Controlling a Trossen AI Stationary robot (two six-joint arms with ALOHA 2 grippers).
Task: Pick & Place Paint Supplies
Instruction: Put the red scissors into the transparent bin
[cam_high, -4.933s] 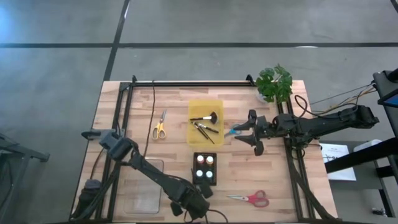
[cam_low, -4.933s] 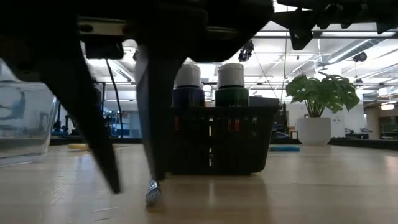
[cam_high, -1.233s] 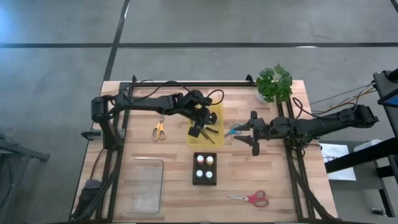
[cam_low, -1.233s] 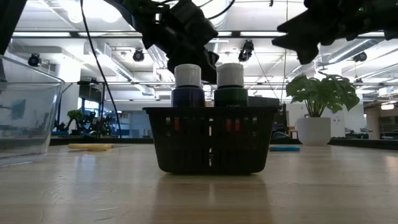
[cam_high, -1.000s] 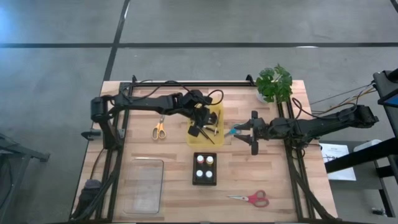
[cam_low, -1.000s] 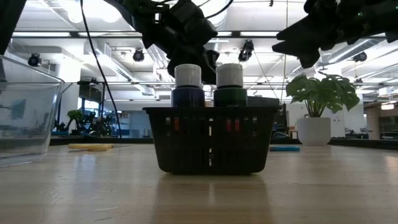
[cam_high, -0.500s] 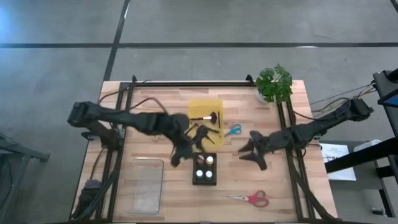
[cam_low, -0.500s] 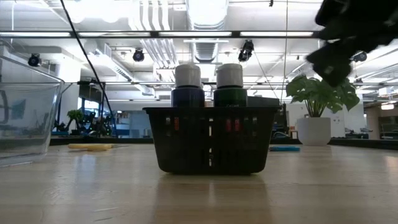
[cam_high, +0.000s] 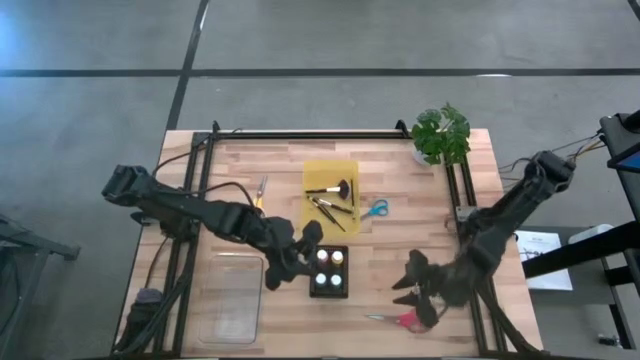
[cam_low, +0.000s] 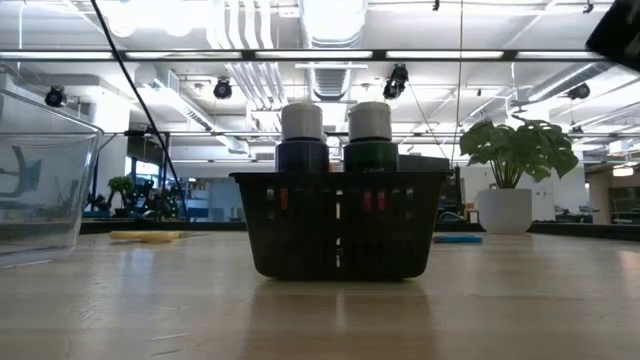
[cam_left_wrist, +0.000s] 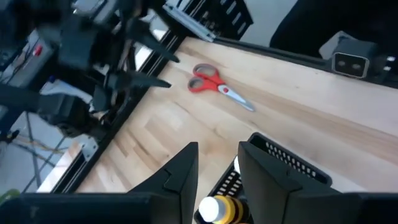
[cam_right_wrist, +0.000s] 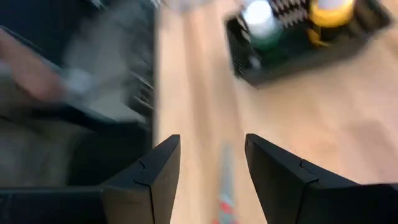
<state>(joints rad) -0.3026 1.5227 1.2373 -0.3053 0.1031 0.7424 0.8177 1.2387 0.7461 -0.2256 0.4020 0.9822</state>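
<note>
The left gripper (cam_high: 300, 243) is seen just beside the left edge of the small black mesh basket (cam_high: 330, 291), with its fingers (cam_left_wrist: 180, 177) set narrowly apart and nothing between them. The four finger-sized paint bottles (cam_high: 329, 270) stand upright in that basket, directly off the jaws' tips, so the left arm is plainly the nearer one for them; a white-capped yellow bottle (cam_left_wrist: 217, 210) shows right below the jaws in the left wrist view. The thin dark-handled paintbrushes (cam_high: 328, 211) and the broad black-bristled brush (cam_high: 338, 187) lie in the shallow yellow tray (cam_high: 315, 170) farther back, the thin ones with their long axes slanted across it. The right gripper (cam_high: 417, 283) hangs near the table's front right, over the red-handled scissors (cam_high: 400, 319), its jaws moderately parted and, as far as the blurred wrist view allows, empty. A clear plastic bin (cam_high: 232, 298) at front left appears empty.
</note>
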